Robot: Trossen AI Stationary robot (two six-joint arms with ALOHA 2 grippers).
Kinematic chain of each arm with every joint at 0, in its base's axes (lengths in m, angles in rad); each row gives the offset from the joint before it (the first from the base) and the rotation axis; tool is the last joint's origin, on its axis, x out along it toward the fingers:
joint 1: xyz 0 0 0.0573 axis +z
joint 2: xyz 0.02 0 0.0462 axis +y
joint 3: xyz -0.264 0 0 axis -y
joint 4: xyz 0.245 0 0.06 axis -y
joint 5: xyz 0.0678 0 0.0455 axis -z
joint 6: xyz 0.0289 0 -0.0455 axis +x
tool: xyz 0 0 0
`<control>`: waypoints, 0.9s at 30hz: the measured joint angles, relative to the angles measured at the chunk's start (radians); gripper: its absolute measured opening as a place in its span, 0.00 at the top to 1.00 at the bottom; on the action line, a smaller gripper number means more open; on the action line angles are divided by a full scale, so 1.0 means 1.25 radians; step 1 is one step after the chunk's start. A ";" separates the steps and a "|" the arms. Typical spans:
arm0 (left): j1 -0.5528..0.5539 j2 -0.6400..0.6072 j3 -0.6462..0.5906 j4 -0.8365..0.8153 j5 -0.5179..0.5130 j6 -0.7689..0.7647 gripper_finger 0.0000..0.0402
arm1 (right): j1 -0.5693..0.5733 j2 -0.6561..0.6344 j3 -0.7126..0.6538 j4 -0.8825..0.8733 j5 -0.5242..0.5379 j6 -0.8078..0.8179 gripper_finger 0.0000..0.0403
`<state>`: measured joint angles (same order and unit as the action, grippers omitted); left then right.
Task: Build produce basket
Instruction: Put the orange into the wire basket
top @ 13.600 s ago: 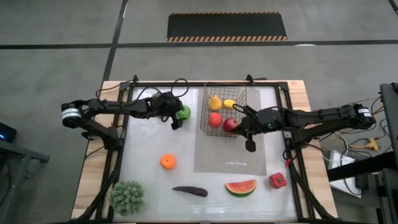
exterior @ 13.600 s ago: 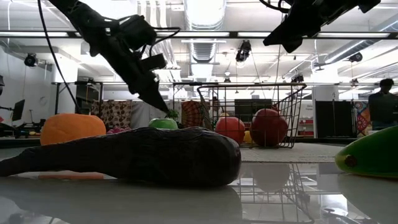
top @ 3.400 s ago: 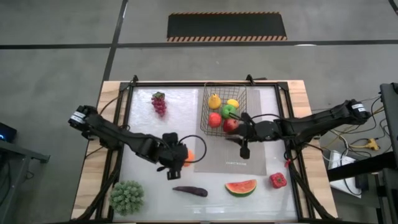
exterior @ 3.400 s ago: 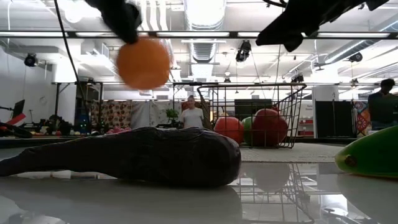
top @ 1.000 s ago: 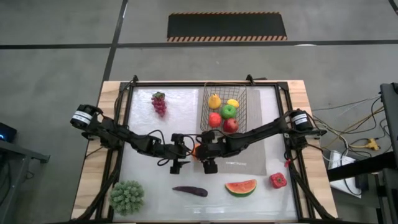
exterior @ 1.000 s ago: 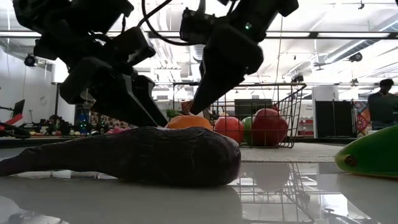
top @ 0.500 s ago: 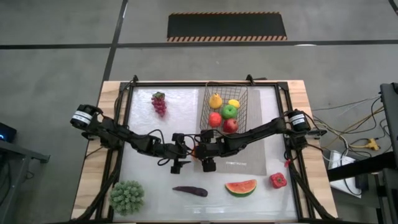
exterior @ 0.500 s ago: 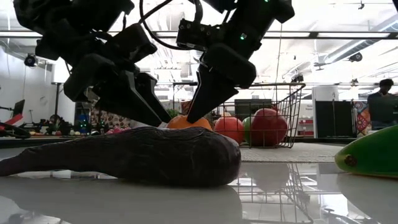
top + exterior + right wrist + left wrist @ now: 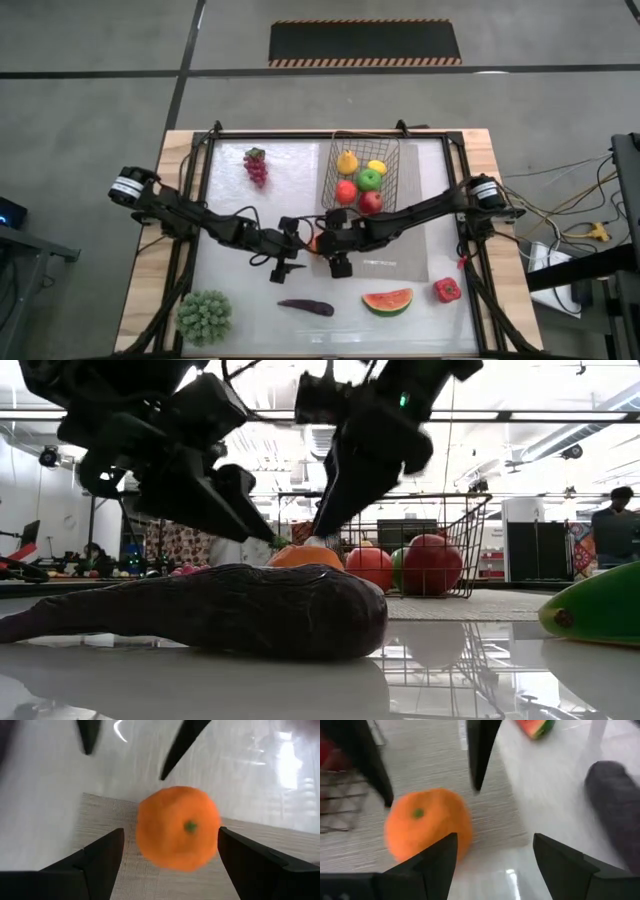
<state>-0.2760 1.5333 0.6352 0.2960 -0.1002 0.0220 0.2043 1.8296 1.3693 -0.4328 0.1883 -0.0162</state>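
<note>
The orange point(image 9: 316, 243) rests on the left edge of the grey mat point(image 9: 390, 255), between my two grippers. My right gripper point(image 9: 171, 832) is open, slanting down from the right, with a finger on each side of the orange point(image 9: 177, 827); I see no touch. My left gripper point(image 9: 495, 840) is open too, coming from the left. The orange point(image 9: 427, 825) lies off to one side, past one finger. The basket point(image 9: 330, 175) at the far middle holds a pear, a lemon-like fruit, a green apple and two red fruits.
A dark eggplant point(image 9: 306, 307) lies near the front, with a watermelon slice point(image 9: 386, 299) and a red pepper point(image 9: 446, 290) to its right. Purple grapes point(image 9: 256, 166) sit at the far left. A green bushy vegetable point(image 9: 204, 316) is at the near left corner.
The orange has stayed on the mat's edge. My right gripper dipped toward it and opened. My left gripper has turned and moved toward the front.
</note>
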 joint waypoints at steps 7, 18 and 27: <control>0.028 -0.034 -0.002 -0.003 -0.258 0.117 0.40 | 0.029 -0.080 0.000 -0.080 0.006 0.050 0.26; 0.123 0.064 0.000 0.091 -0.168 0.113 0.75 | 0.144 -0.198 -0.026 -0.134 0.022 0.177 0.35; 0.101 0.108 0.024 0.128 -0.026 0.068 0.99 | 0.187 -0.191 -0.076 -0.077 0.125 0.279 0.36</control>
<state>-0.1498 1.6686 0.6655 0.4565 -0.1322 0.1069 0.4379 1.5908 1.2740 -0.5292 0.3451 0.3324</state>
